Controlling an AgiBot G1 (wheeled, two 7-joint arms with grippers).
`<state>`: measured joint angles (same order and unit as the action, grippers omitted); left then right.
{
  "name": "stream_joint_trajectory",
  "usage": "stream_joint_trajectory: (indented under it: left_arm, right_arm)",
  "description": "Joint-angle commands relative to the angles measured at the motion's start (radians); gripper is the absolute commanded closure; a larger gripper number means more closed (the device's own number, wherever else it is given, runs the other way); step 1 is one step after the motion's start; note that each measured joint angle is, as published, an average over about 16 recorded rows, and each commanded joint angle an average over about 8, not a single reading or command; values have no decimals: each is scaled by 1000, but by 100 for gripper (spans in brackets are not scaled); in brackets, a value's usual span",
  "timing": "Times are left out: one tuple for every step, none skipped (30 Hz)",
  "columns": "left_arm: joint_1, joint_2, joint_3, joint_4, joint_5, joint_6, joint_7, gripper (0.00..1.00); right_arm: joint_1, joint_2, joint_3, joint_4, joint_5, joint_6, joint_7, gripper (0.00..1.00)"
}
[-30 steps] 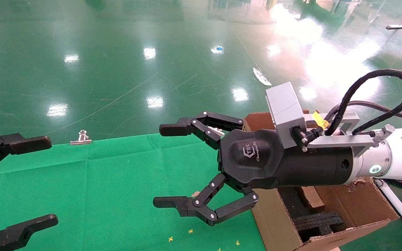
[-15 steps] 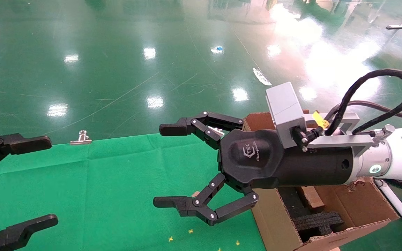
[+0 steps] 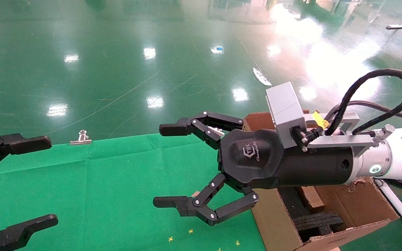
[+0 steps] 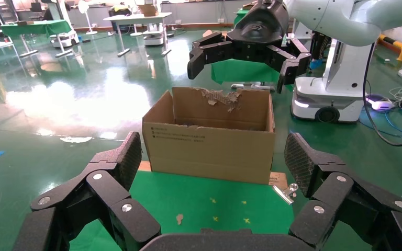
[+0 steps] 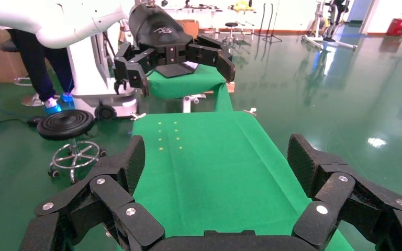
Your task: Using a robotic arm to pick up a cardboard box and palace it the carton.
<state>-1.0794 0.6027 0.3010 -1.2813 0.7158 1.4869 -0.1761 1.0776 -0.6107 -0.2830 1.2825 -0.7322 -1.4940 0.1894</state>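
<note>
My right robotic arm [image 3: 396, 157] reaches in from the right. Its gripper [image 3: 159, 165] is open and empty above the green cloth, just left of the carton [image 3: 277, 223]. The carton stands at the table's right end with black foam inserts [image 3: 318, 221] inside. A slim brown cardboard box [image 3: 311, 198] stands in it beside the foam. My left gripper [image 3: 50, 180] is open and empty at the left edge. In the left wrist view my left gripper [image 4: 214, 157] faces the carton [image 4: 209, 146], with the right gripper [image 4: 248, 52] above it. In the right wrist view my right gripper [image 5: 214, 162] is open over bare cloth.
A green cloth [image 3: 117, 195] covers the table, with small yellow marks [image 3: 190, 231] near the front. A metal binder clip [image 3: 81, 139] sits on the far edge. Glossy green floor lies beyond. A round stool [image 5: 65, 125] and my white base [image 5: 91, 68] show in the right wrist view.
</note>
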Motion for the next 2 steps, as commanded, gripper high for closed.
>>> stream_joint_trajectory:
  left_arm:
    - [0,0,0,0,0,0,0,0]
    - [0,0,0,0,0,0,0,0]
  right_arm:
    - [0,0,0,0,0,0,0,0]
    - [0,0,0,0,0,0,0,0]
